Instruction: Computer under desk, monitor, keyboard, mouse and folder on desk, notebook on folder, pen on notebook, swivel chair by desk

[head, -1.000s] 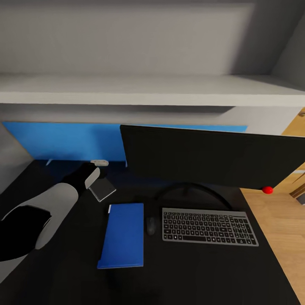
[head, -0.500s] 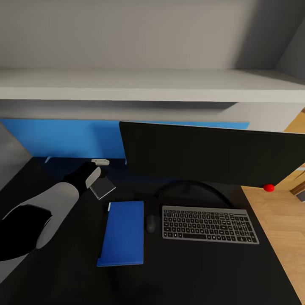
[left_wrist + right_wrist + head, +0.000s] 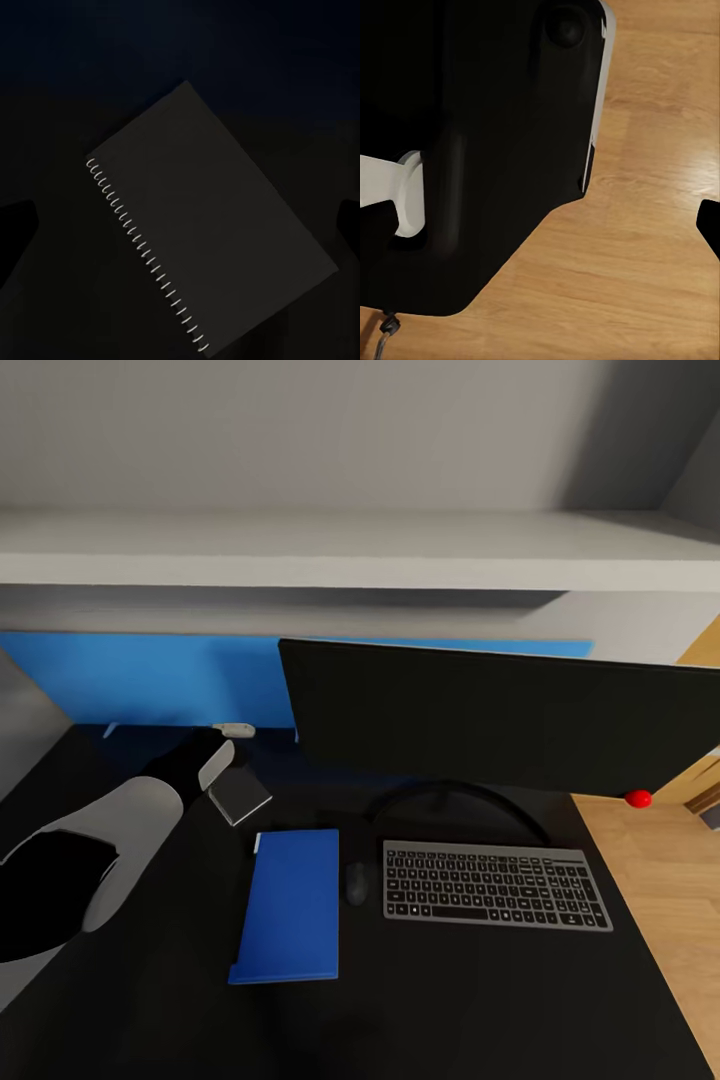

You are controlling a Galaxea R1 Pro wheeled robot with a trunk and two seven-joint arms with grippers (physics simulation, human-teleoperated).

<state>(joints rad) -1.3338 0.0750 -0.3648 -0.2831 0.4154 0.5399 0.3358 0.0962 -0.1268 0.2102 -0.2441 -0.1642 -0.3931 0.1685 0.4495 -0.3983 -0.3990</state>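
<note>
Because the notebook [image 3: 210, 225] goes on the folder [image 3: 290, 905], my left end effector [image 3: 187, 217] hovers spread above it.

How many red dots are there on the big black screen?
1: the red dot sits at the monitor's lower corner, on the side nearest the wood floor. More could be hidden behind.

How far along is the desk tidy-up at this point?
Done: the monitor stands on the desk, with the keyboard, mouse and blue folder in a row in front of it. In hand: the left pincer hovers open over the notebook, which lies on the desk behind the folder, not yet gripped. Left: stack the notebook on the folder, then the pen, and place the chair.
</note>
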